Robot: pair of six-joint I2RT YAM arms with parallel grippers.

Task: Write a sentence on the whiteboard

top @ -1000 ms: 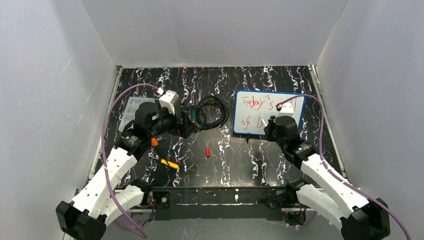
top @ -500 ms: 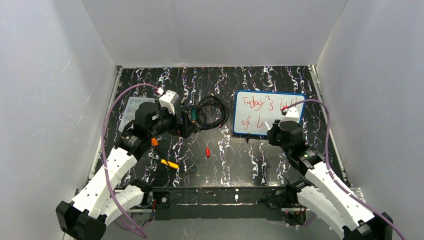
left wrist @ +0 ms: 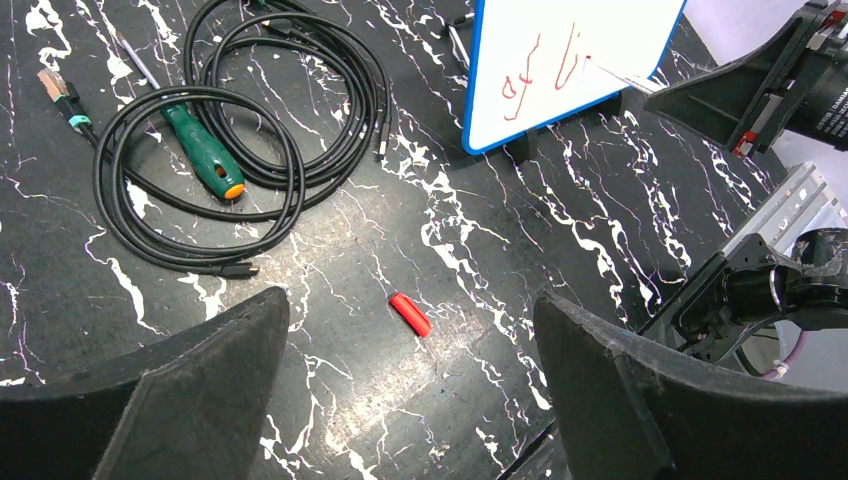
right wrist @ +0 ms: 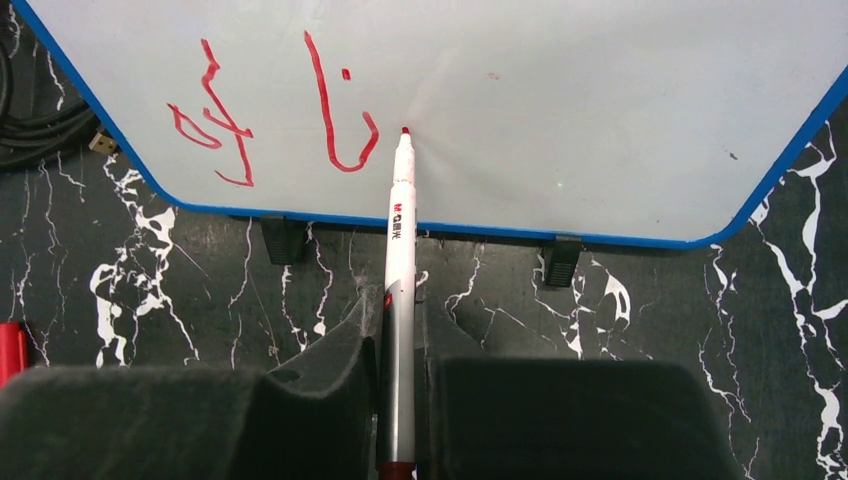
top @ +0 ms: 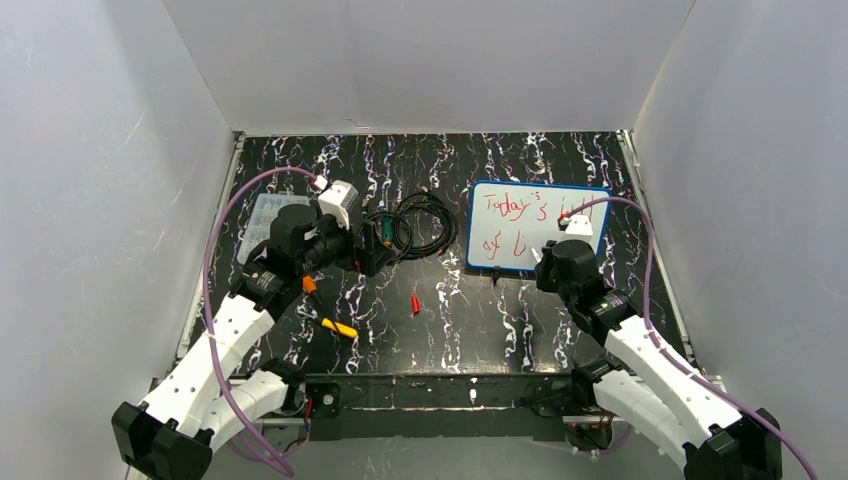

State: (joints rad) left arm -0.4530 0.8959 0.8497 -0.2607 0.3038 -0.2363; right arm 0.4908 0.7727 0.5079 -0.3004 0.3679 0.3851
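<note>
The whiteboard [top: 540,225] with a blue frame stands at the right back; it also shows in the left wrist view [left wrist: 590,30] and the right wrist view [right wrist: 600,120]. The sentence [top: 508,205] is red, "Today's" above and "of li" [right wrist: 215,120] below. My right gripper [right wrist: 400,310] is shut on a white marker [right wrist: 402,240], whose red tip touches the board just right of the "li". From above, this gripper [top: 545,262] is at the board's lower edge. My left gripper [left wrist: 410,300] is open and empty above a red cap [left wrist: 410,314].
A black cable coil [top: 420,225] with a green screwdriver [left wrist: 200,150] lies left of the board. A clear plastic box [top: 265,220] sits at far left. An orange tool [top: 310,284] and a yellow one [top: 340,328] lie near the left arm. The red cap [top: 415,304] lies mid-table.
My right gripper has moved a little toward the front at the board's lower line with the marker. That line has grown from "of l" to "of li". The left arm has not moved.
</note>
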